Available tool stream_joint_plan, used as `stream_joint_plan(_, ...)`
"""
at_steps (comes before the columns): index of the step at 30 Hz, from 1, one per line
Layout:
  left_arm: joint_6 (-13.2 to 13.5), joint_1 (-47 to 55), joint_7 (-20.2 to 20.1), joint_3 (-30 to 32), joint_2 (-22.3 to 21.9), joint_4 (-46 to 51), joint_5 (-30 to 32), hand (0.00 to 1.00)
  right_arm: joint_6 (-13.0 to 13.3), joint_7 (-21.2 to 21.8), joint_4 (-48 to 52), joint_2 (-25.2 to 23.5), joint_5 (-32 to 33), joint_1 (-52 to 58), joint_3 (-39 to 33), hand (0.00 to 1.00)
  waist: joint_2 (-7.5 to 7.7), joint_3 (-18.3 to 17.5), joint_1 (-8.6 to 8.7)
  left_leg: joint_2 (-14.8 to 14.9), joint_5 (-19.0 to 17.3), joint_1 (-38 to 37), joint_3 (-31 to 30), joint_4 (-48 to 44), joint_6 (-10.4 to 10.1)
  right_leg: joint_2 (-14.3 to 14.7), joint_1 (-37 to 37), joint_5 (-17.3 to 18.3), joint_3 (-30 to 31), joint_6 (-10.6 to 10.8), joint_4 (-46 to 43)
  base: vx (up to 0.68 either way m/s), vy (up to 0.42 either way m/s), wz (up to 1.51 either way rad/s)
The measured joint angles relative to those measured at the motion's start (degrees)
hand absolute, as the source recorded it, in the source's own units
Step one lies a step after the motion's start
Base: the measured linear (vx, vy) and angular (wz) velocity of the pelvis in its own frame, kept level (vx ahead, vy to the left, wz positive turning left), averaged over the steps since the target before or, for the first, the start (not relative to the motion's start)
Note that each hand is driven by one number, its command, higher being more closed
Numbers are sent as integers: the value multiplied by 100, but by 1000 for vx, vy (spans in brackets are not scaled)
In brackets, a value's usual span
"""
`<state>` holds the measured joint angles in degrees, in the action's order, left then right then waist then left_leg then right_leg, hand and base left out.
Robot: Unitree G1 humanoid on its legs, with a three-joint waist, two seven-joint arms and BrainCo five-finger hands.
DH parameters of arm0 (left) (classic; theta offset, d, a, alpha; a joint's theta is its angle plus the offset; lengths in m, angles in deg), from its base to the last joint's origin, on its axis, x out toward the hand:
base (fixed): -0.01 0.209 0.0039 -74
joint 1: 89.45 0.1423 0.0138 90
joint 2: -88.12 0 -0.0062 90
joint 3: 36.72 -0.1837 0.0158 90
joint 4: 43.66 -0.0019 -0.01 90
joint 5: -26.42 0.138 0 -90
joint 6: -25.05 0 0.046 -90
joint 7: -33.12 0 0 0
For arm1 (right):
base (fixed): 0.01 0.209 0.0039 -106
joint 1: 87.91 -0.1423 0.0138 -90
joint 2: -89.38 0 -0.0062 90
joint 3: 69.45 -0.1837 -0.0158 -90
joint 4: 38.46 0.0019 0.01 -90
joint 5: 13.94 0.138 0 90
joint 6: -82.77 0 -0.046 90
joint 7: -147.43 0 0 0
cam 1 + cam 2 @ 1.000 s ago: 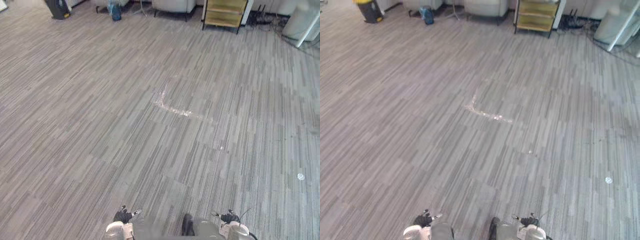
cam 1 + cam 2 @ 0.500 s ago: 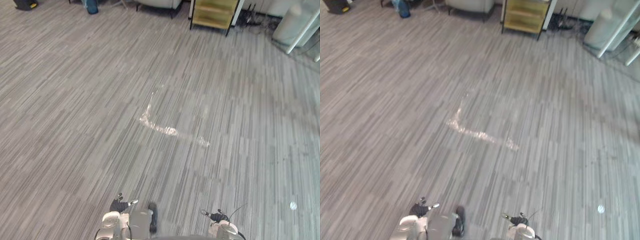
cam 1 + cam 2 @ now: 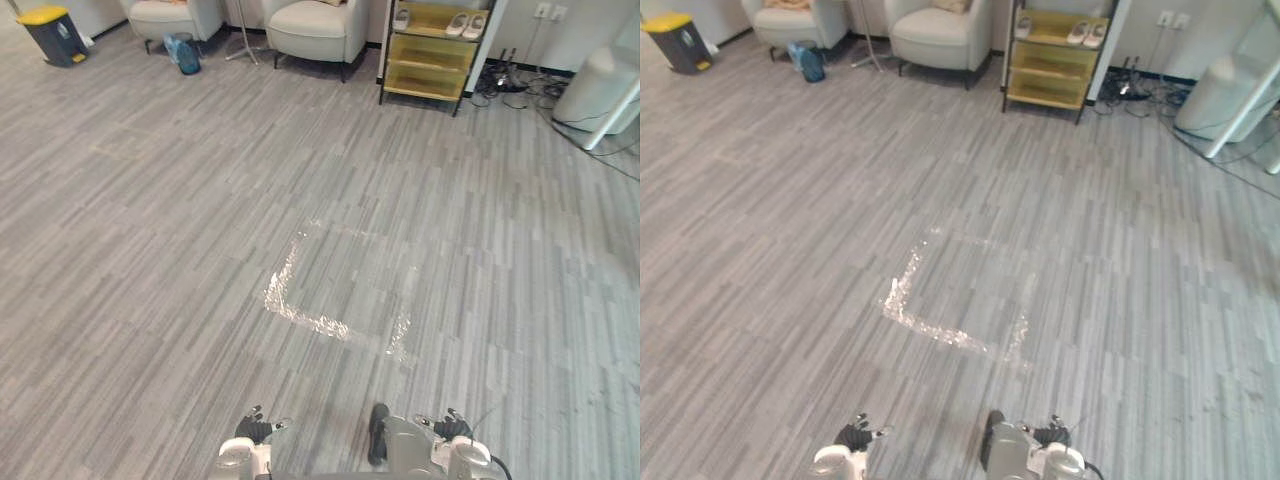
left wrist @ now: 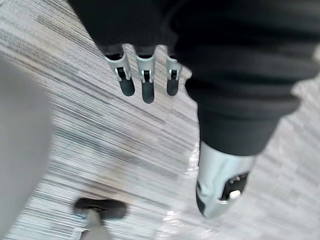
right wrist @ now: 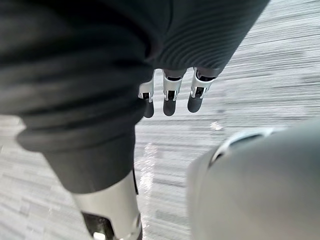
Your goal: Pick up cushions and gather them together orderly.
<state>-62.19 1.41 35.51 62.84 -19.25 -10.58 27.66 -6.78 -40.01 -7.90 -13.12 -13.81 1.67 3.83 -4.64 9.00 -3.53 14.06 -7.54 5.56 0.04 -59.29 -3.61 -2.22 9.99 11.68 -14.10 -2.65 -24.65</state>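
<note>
Left hand [image 4: 147, 84] fingers straight, relaxed, empty; right hand [image 5: 169, 99] likewise, both above grey floor [image 3: 150, 250].

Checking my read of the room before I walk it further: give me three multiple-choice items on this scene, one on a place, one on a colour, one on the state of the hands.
1. Where does the shelf stand?
A. in the middle of the room
B. at the far end, right of the armchairs
C. between the two armchairs

2. What colour is the lid of the bin?
A. red
B. yellow
C. blue

3. How are the left hand and the right hand?
A. both open, holding nothing
B. both shut on a cushion
C. left shut on a cushion, right open

Answers:
1 B: the shelf stands just right of the right-hand armchair.
2 B: the lid is yellow on a dark body.
3 A: each wrist view shows straight fingers with nothing in them.
</note>
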Motion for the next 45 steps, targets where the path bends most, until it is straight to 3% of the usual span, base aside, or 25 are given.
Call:
stream_joint_plan(3, 23, 16, -3, -149, 77, 196, 25, 0, -12, -41, -7, -76, 106, 47, 114, 0, 126, 22, -45, 9, -432, 777, 589, -256, 77, 17, -886, 184, -111, -40, 578, 443, -138, 21)
stream_joint_plan(5, 63, 19, -5, -220, 108, 261, 25, 0, -20, -47, -7, -128, 186, 41, 109, 0, 172, 45, -97, -100, -674, 1105, 1051, 619, 215, -19, -1266, 163, -117, 39, 945, 406, -41, 2)
stream_joint_plan(6, 69, -13, -7, -231, 95, 300, 27, 0, -39, -48, -5, -135, 236, 42, 106, 0, 184, 52, -142, -337, -654, 1231, 1315, 1820, 215, -86, -1520, 180, -112, 114, 1195, 464, 40, 1)
stream_joint_plan(8, 78, -15, -8, -235, 74, 302, 26, 0, -44, -48, -12, -130, 237, 41, 61, 0, 189, 57, -208, -726, -249, 1239, 1396, 3596, 170, -158, -1768, 265, -90, 233, 1453, 481, 97, -8)
stream_joint_plan(10, 80, -18, -3, -237, 152, 273, 23, 0, -58, -69, -62, -212, 236, 8, -7, 0, 346, 3, -411, -1060, 934, 1124, 1210, 4514, 275, -219, -2051, 468, 186, 417, 1710, 525, 162, -38)
stream_joint_plan(13, 66, -27, -9, -213, 343, 277, 23, 0, -72, -49, -55, -414, 218, -5, -46, 0, 669, -86, -387, -1265, 510, 1140, 1308, 4112, 597, -505, -2094, 382, 427, 551, 1493, 657, 130, -12)
stream_joint_plan(14, 66, -23, -10, -215, 385, 250, 23, 0, -72, -41, -54, -462, 203, 27, -70, 0, 722, -101, -411, -1268, 181, 1022, 1370, 3835, 614, -577, -1929, 360, 673, 591, 724, 566, 152, -6)
stream_joint_plan(15, 65, -50, -13, -285, 438, 144, 23, 0, -72, -33, -55, -485, 199, 39, -106, 0, 741, -88, -377, -1288, -100, 734, 1378, 3829, 605, -674, -1480, 160, 778, 918, -532, 566, 152, -7)
stream_joint_plan(16, 56, -61, -18, -307, 457, 94, 23, 0, -71, -29, -54, -488, 197, 37, -104, 0, 737, -80, -375, -1293, -176, 619, 1379, 3860, 589, -719, -1292, 19, 817, 1065, -1061, 506, 106, -8)
stream_joint_plan(17, 1, -68, -15, -337, 490, -16, 17, 0, -58, -6, -50, -515, 199, 73, -106, 0, 729, -46, -322, -1351, -368, 116, 1377, 3981, 570, -924, -740, -155, 816, 1236, -2560, 490, 78, -6)
stream_joint_plan(20, -46, -19, -11, -469, 499, -90, 16, 0, 6, 19, 26, -454, 142, 75, -72, 0, 642, -40, -220, -1363, -446, -784, 1395, 4428, 524, -1189, -136, 75, 277, 911, -3280, 470, 36, 6)
stream_joint_plan(21, -46, -49, -13, -525, 467, -103, 14, 0, 14, 20, 18, -449, 83, 30, -94, 0, 639, -32, -205, -1288, -446, -1231, 1355, 4727, 523, -1199, 137, 280, -190, 680, -2711, 440, -36, 17)
stream_joint_plan(23, -47, -72, -13, -565, 443, -105, 13, 0, 37, 19, 27, -440, 81, 22, -105, 0, 635, -31, -178, -1227, -447, -1412, 1350, 4861, 521, -1177, 335, 287, -480, 639, -1982, 408, -92, 29)
stream_joint_plan(24, -45, -87, -12, -634, 447, -109, 14, 0, 43, 21, 19, -405, 80, -49, -107, 0, 616, -20, -115, -1141, -520, -1582, 1331, 5003, 398, -1049, 503, 31, -609, 561, -798, 397, -146, 33)
stream_joint_plan(26, -44, -71, -9, -636, 465, -109, 14, 0, 28, 20, -18, -377, 82, -75, -108, 0, 640, -13, -79, -1139, -623, -1689, 1251, 5071, 227, -897, 562, -475, -484, 504, 129, 427, -227, 35)
stream_joint_plan(27, -43, -50, -8, -636, 516, -118, 15, 0, 24, 22, -68, -365, 83, -25, -109, 0, 753, -16, -16, -1257, -739, -1864, 1036, 5128, 62, -796, 579, -1353, -26, 332, 662, 504, -304, 26)
stream_joint_plan(28, -39, -97, 4, -622, 408, -213, 16, 0, 19, 33, -82, -194, 75, -65, -112, 0, 484, -9, 1, -1033, -786, -1964, 941, 5112, 3, -625, 551, -1191, 36, 253, 410, 433, -257, 17)
stream_joint_plan(30, -36, -50, -3, -625, 257, -261, 18, 0, 14, 33, -161, -69, 31, -84, -134, 0, 296, -25, 3, -911, -791, -1965, 819, 5055, 1, -462, 540, -896, 31, 220, 373, 360, -218, 3)
stream_joint_plan(31, -37, -79, -9, -607, 183, -323, 28, 0, 16, 29, -207, -61, -4, -88, -312, 0, 123, -33, 41, -712, -788, -1817, 702, 4508, -3, -330, 364, -657, -125, 135, 405, 381, -257, 14)
stream_joint_plan(35, -14, -121, -20, -381, 71, -28, 29, 0, 9, 3, -163, -43, -8, 45, -126, 0, 117, 105, -23, -30, -393, -310, 434, 856, -38, 29, -533, -272, -334, -67, 708, 377, -245, 18)
stream_joint_plan(36, -3, -115, -23, -387, 71, 69, 29, 0, -5, 3, -151, -60, -3, 42, -58, 0, 137, 123, -38, 22, -621, 39, 461, 492, -62, 84, -818, -177, -329, -94, 749, 308, -112, -16)
stream_joint_plan(40, 51, -133, -24, -415, 27, 173, -1, 0, -25, 4, -47, -158, 2, 36, -39, 0, 174, 113, -133, -566, -960, 478, 414, 2101, -3, 56, -1175, -159, 85, -36, 1046, 276, -5, -58)
stream_joint_plan(41, 64, -139, -23, -421, 6, 172, -23, 0, -30, 3, -38, -162, 2, 43, -38, 0, 168, 108, -158, -792, -903, 468, 188, 2881, 4, 38, -1212, -128, 228, 38, 1069, 315, 156, -85)
stream_joint_plan(42, 69, -129, -24, -431, -10, 145, -29, 0, -39, 4, -25, -129, 1, 86, -28, 0, 126, 71, -212, -1024, -27, 387, -256, 3729, -60, 103, -1226, -33, 472, 199, 1035, 267, 139, -84)
stream_joint_plan(45, 61, -211, -25, -431, 87, 32, -25, 0, -44, 5, -7, -282, -2, 201, 17, 0, 465, -60, -204, -1189, -137, 181, -25, 3896, 66, -105, -1406, 10, 645, 383, 1208, 290, 99, -32)
